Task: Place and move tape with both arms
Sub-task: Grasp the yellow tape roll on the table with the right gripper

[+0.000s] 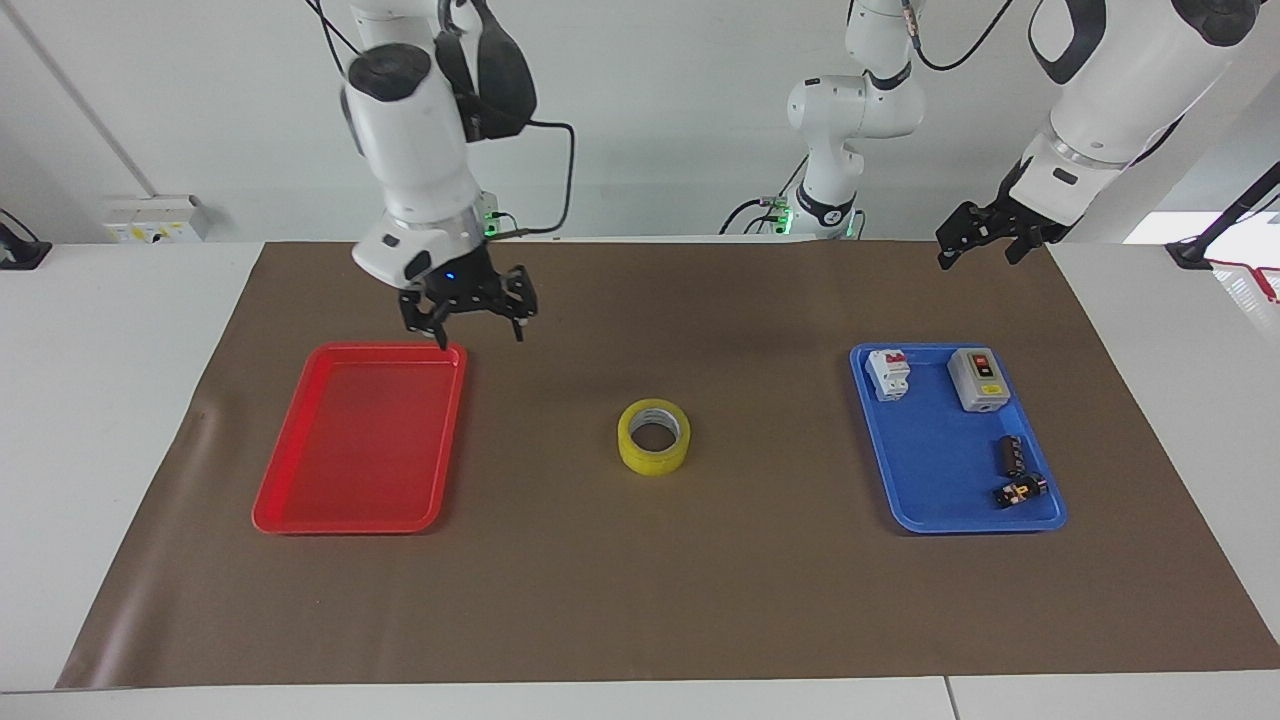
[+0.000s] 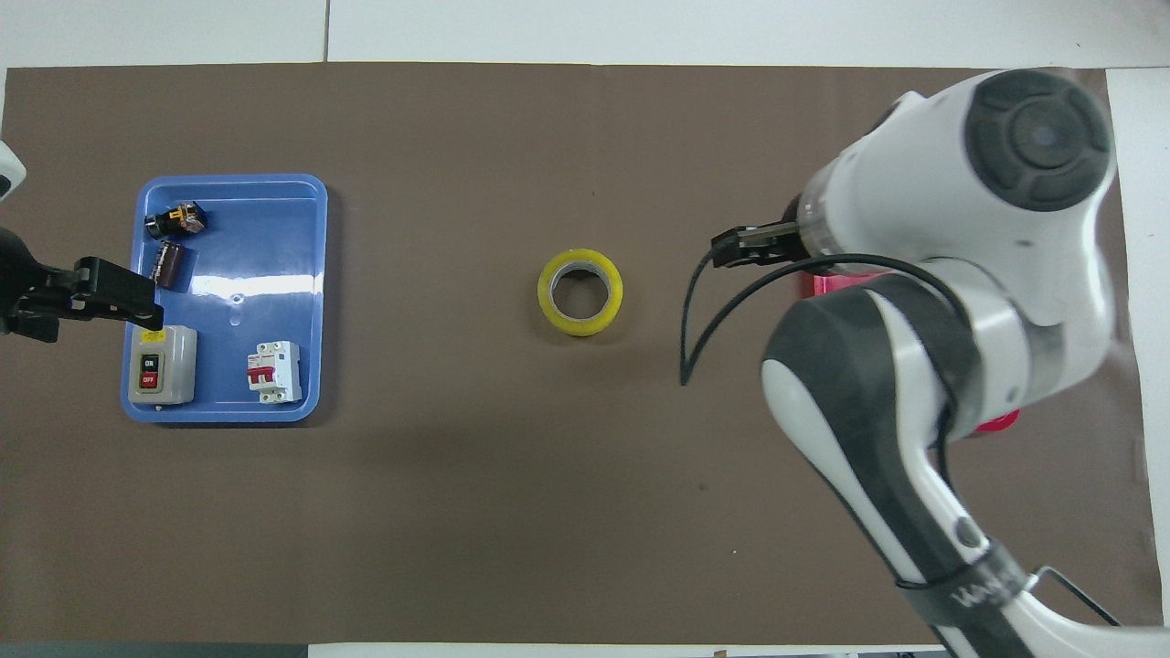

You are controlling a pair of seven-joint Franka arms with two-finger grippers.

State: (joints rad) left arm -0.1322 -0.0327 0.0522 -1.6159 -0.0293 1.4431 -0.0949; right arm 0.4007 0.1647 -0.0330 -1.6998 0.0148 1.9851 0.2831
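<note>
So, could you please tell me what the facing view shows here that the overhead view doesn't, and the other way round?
Only the facing view shows the whole red tray and the right claw, open and raised above that tray's corner nearest the robots and the tape. It also shows the two arms' bases with green lights.

Only the overhead view shows the right arm's bulk covering most of the red tray.

Both show the yellow tape lying flat on the brown mat between the trays, the blue tray with its parts, and the left claw, open and raised by the blue tray's end, waiting.
</note>
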